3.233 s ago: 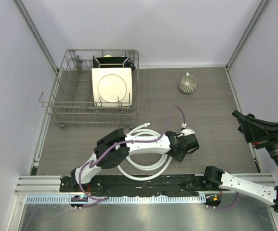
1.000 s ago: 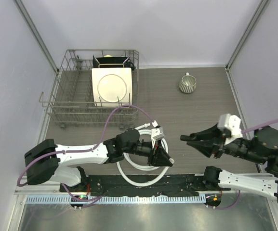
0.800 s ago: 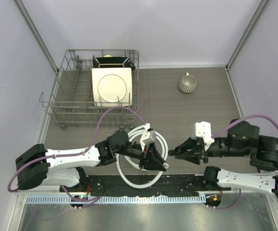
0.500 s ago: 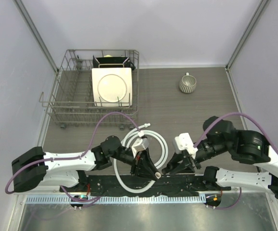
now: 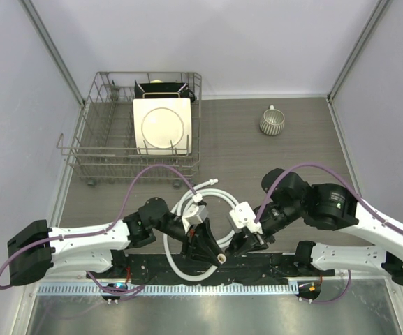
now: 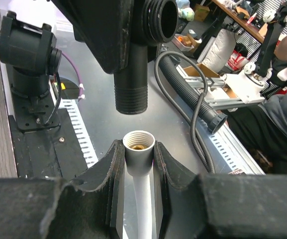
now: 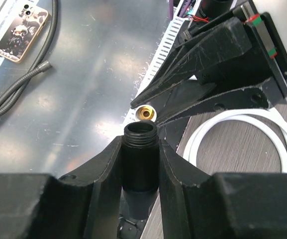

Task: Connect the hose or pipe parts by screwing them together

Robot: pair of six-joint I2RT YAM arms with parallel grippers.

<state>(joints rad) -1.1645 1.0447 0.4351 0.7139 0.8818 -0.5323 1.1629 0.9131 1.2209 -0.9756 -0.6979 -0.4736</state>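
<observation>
L gripper [image 5: 212, 250] clamps white hose connector [image 6: 139, 144]; R gripper [image 5: 241, 245] clamps black T-fitting [image 7: 140, 149]; both angled inward, tips near, parts apart.

The left arm [image 5: 82, 241] folds out to the lower left of the frame, then runs rightward along the bottom toward centre. Its wrist angles down, so the left gripper [image 5: 216, 255] points to the bottom middle. In the left wrist view its fingers [image 6: 114, 164] are clamped on a white hose connector [image 6: 139, 145].

The right arm [image 5: 369, 223] doubles back from the lower right. Its wrist bends down and left, bringing the right gripper [image 5: 237, 246] just beside the left one, tip to tip. Its jaws are closed around a black threaded fitting [image 7: 141, 149].
</observation>
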